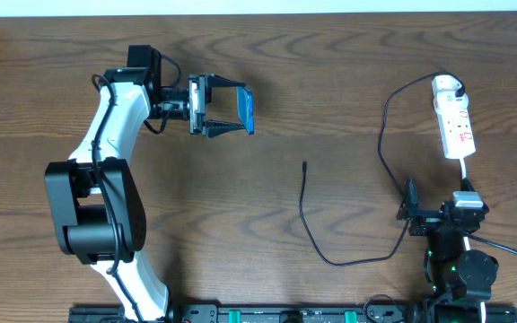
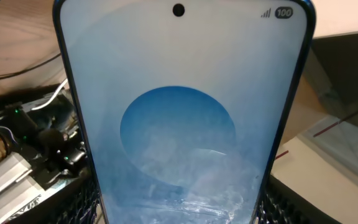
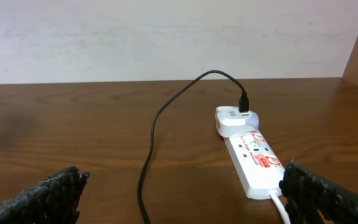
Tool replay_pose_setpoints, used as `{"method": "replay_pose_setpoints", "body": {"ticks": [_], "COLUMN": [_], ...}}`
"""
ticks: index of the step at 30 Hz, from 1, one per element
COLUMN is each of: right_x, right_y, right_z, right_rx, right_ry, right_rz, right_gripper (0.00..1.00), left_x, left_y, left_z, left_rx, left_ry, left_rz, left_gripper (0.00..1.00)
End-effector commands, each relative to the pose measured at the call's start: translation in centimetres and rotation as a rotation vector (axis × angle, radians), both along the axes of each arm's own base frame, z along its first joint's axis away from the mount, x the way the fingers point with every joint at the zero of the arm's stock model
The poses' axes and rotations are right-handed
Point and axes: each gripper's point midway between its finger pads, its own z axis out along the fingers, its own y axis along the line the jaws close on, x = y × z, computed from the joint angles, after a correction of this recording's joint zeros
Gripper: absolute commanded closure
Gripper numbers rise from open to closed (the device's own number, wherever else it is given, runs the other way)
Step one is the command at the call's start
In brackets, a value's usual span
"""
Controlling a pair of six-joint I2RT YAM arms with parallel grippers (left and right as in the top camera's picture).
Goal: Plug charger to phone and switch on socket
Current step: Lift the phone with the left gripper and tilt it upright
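Note:
My left gripper [image 1: 227,112] is shut on the phone [image 1: 248,110] and holds it on edge above the table at the upper left. The blue screen with a darker circle fills the left wrist view [image 2: 179,124]. The black charger cable [image 1: 308,220] lies on the table, its plug tip [image 1: 304,164] free at mid table, its other end at the white adapter [image 1: 447,87] on the socket [image 1: 456,126]. My right gripper [image 1: 429,213] is open and empty near the front right. The socket [image 3: 253,158] and cable [image 3: 148,162] lie ahead of it.
A white cord [image 1: 465,169] runs from the socket toward my right arm. The right arm's base [image 1: 460,269] stands at the front edge, the left arm's base [image 1: 190,315] at the front left. A pale wall [image 3: 166,37] bounds the table's far side.

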Motion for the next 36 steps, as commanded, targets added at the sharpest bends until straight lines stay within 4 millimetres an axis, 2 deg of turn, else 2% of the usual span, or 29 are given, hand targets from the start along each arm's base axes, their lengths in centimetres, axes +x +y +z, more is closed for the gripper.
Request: {"method": "replay_pose_setpoints", "body": {"ticks": [1, 6, 36], "right_x": [-0.02, -0.02, -0.02], "right_y": [0.04, 0.04, 0.04], "right_z": [-0.03, -0.03, -0.03], "right_rx": [0.010, 0.010, 0.010], "right_ry": [-0.001, -0.001, -0.001], "right_rz": [0.001, 0.001, 0.001], "right_gripper": [0.01, 0.01, 0.01], "left_x": [-0.57, -0.57, -0.57], "left_y": [-0.04, -0.04, -0.05], "left_z": [2.53, 2.54, 2.52], "left_rx": [-0.067, -0.070, -0.069], "left_ry": [0.000, 0.052, 0.040], "left_rz": [-0.004, 0.001, 0.000], "left_gripper": [0.93, 0.93, 0.93]}}
